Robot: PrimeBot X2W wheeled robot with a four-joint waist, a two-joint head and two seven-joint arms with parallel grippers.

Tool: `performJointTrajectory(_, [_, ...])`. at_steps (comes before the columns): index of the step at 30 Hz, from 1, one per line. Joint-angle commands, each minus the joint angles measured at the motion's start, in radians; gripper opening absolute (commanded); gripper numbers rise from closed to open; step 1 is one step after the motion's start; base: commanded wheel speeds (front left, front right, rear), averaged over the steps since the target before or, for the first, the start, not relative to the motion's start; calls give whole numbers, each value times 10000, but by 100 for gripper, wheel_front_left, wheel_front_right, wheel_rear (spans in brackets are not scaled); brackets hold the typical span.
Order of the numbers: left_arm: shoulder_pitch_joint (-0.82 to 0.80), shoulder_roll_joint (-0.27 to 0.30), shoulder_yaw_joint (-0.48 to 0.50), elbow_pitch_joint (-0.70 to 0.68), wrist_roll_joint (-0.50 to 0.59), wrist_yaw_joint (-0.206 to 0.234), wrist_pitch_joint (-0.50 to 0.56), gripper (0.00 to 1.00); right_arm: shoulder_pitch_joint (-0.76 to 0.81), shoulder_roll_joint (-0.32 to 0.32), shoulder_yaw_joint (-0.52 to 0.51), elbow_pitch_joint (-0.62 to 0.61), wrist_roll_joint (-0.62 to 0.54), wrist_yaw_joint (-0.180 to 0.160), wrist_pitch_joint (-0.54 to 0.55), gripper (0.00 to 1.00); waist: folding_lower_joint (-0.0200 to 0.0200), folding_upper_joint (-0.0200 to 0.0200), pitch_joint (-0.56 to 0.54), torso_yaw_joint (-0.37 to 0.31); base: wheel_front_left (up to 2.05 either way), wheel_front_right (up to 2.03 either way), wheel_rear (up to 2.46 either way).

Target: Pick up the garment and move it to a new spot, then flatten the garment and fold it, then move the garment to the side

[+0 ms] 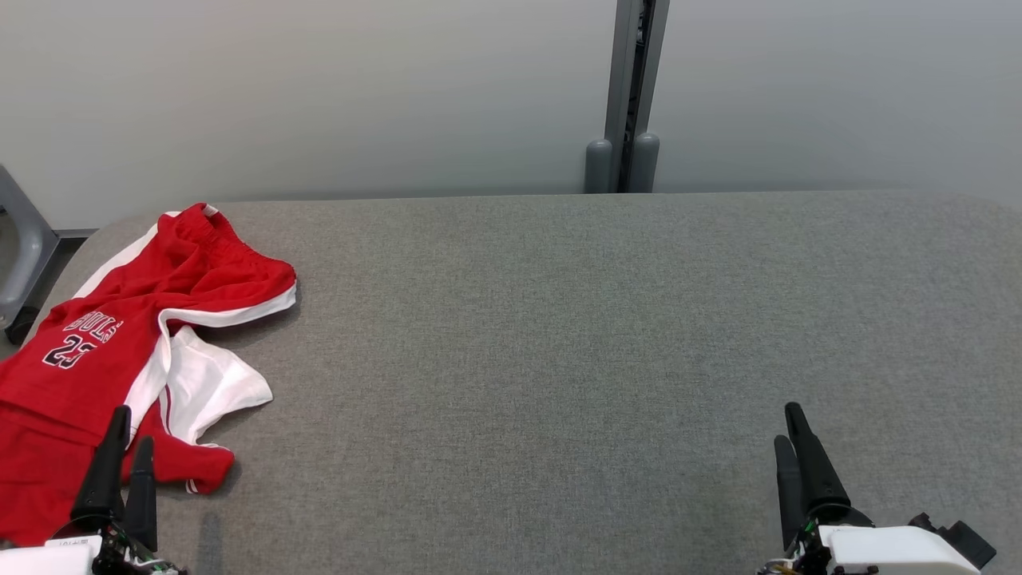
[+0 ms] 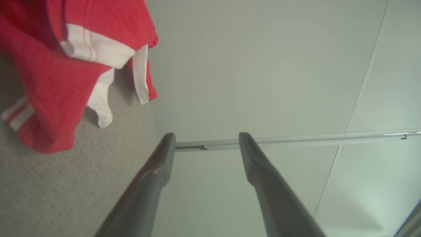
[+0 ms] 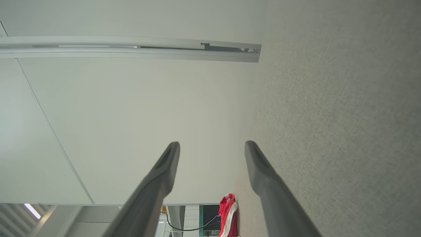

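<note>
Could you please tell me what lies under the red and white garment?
The garment lies crumpled directly on the grey fabric table. Its own folds overlap, a white layer under red. Anything else beneath them is covered, so I cannot tell.

The red-and-white garment (image 1: 96,351) lies crumpled, just ahead of the left gripper (image 1: 133,426), well apart from the right gripper (image 1: 786,423).

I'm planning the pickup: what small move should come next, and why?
Probably lower the open left claw onto the crumpled red garment close by it; the garment lies bunched at the table's left edge, far from the right claw.
</note>
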Motion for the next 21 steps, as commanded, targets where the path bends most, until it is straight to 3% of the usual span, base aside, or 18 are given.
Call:
performJointTrajectory(1, [-276,157,-160,-247,160,-5,-214,100,-317,-45,-73,-282,-50,33,-37,100,0,-1,1,1,0,0,0])
performJointTrajectory(14, [-364,203,-852,-463,1299,-8,-1374,100,-576,-67,-399,-498,-1049,38,-87,100,0,-1,2,5,0,0,0])
performJointTrajectory(21, [-439,224,-1069,-563,2467,-2,-1893,100,-736,-62,-591,-685,-1924,41,-100,100,0,-1,-5,-16,0,0,0])
